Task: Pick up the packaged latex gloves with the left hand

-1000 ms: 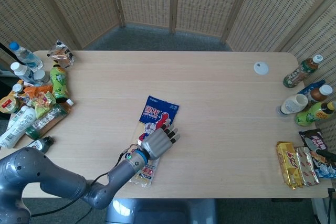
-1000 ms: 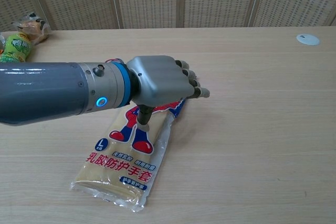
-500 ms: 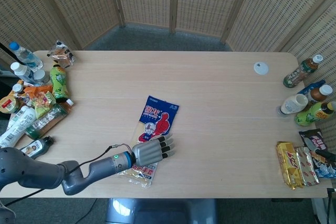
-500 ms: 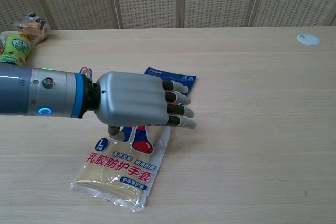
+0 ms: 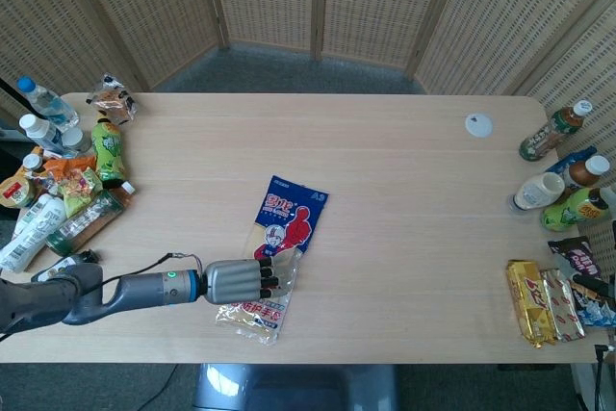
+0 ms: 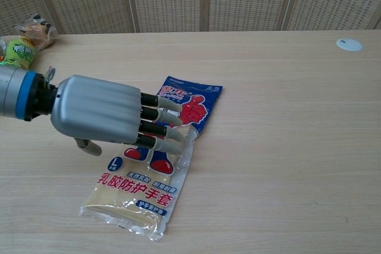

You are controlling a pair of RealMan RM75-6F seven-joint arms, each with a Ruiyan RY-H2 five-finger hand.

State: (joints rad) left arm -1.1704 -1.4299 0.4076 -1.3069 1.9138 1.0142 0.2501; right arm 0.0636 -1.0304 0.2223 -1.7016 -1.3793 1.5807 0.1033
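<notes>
One flat clear-plastic packet of latex gloves, blue header card with a red cartoon glove, beige gloves visible at the near end, lies flat on the pale wooden desk, front centre. One grey left hand hovers over its left edge, fingers extended and slightly apart, holding nothing. One white disc far right. Right hand not seen.

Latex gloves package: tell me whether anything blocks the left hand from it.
Nothing visible does. The left hand hangs open directly over the latex gloves package, its fingers extended above the printed middle. The table around the package is bare nearby.
</notes>
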